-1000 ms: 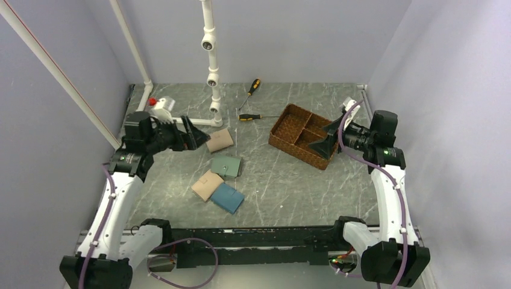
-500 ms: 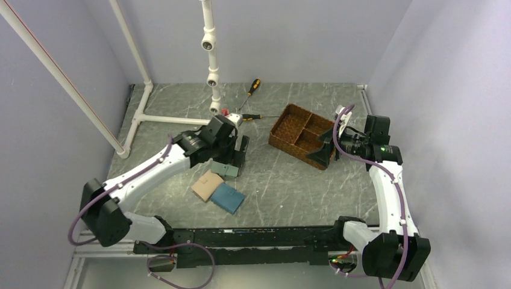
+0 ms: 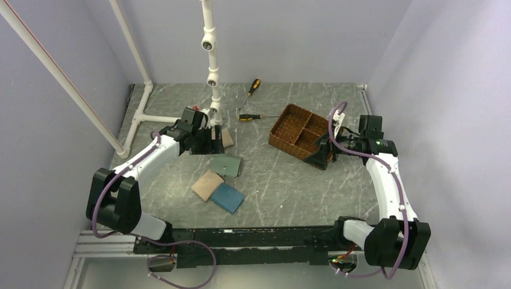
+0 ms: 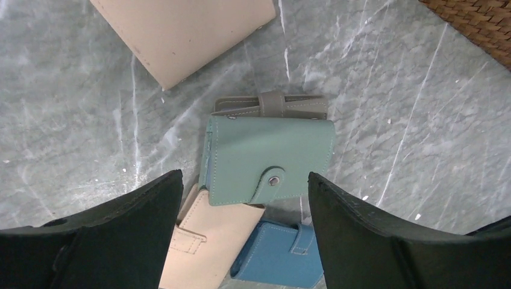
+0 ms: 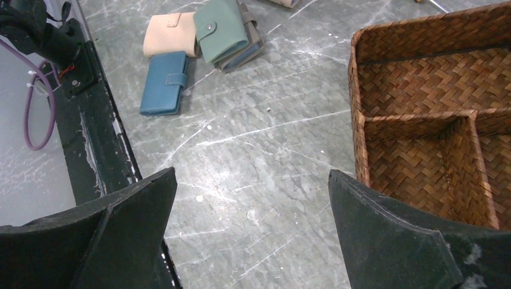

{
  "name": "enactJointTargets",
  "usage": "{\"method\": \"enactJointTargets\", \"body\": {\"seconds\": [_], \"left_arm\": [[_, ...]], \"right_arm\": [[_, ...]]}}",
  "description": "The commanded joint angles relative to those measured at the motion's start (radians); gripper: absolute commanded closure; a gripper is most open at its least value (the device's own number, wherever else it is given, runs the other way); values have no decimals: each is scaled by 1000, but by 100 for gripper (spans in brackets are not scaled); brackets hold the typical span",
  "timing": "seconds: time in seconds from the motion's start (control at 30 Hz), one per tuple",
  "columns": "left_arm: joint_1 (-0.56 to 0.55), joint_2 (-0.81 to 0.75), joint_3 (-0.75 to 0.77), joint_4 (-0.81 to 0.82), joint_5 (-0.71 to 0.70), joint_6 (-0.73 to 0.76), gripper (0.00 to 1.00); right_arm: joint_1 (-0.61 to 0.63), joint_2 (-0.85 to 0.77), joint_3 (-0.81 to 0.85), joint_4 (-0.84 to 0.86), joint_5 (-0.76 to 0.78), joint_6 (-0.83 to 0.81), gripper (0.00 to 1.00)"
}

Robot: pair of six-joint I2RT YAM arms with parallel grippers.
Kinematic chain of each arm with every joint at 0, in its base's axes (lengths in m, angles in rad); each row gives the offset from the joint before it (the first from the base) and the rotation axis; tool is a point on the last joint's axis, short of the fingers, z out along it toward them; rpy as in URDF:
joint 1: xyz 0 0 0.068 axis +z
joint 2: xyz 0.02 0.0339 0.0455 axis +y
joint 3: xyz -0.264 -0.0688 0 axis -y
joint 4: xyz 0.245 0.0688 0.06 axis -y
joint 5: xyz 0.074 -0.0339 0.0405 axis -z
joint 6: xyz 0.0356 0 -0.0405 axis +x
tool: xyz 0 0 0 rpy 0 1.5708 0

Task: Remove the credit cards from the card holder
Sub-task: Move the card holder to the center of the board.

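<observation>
The left claw (image 4: 244,177) hangs above the tabletop (image 4: 72,138) with its jaws spread wide, nothing between them and touching nothing. In the left wrist view they frame the card holder (image 4: 271,156), which suggests it is being lined up for a grasp. The card holder lies closed with its snap tab fastened, so the credit cards are hidden inside and none is out yet. It rests on a grey-brown wallet (image 4: 271,105), with a tan wallet (image 4: 211,235) and a blue wallet (image 4: 277,259) just beside it. The right claw (image 5: 251,174), equally wide and empty, hovers beside the woven basket (image 5: 422,78), probably waiting to help open the flap.
</observation>
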State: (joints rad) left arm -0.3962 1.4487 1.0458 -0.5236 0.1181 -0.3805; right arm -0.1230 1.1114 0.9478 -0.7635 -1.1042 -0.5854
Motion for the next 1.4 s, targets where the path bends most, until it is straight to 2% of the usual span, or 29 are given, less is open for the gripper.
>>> {"method": "enactJointTargets", "body": {"seconds": [0.0,0.13,0.23,0.4,0.53,0.63,0.8,1.0,1.13,1.23,1.37], "left_arm": [[51,-12,-73,146,161,-73,19],[105,-25,-165,273,253,-150,21],[119,-28,-210,325,259,-180,25],[135,-20,-242,362,264,-198,39],[138,14,-247,392,305,-206,54],[138,44,-248,396,306,-213,58],[138,56,-238,359,264,-212,57],[137,-36,-236,318,211,-198,41],[137,-83,-252,294,127,-181,36],[137,-74,-258,295,116,-175,35],[137,-22,-248,318,184,-176,37]], "right_arm": [[12,20,35,-17,-23,-50,0],[25,38,38,-24,-16,-54,0],[34,49,44,-33,-12,-62,0],[43,61,51,-49,-6,-75,0],[46,61,52,-52,-3,-77,0],[46,58,51,-50,0,-74,0],[46,52,49,-48,2,-73,0],[46,55,46,-43,1,-70,0],[46,59,43,-36,1,-65,0],[46,61,40,-33,1,-63,0],[49,59,43,-35,4,-66,0]]}}
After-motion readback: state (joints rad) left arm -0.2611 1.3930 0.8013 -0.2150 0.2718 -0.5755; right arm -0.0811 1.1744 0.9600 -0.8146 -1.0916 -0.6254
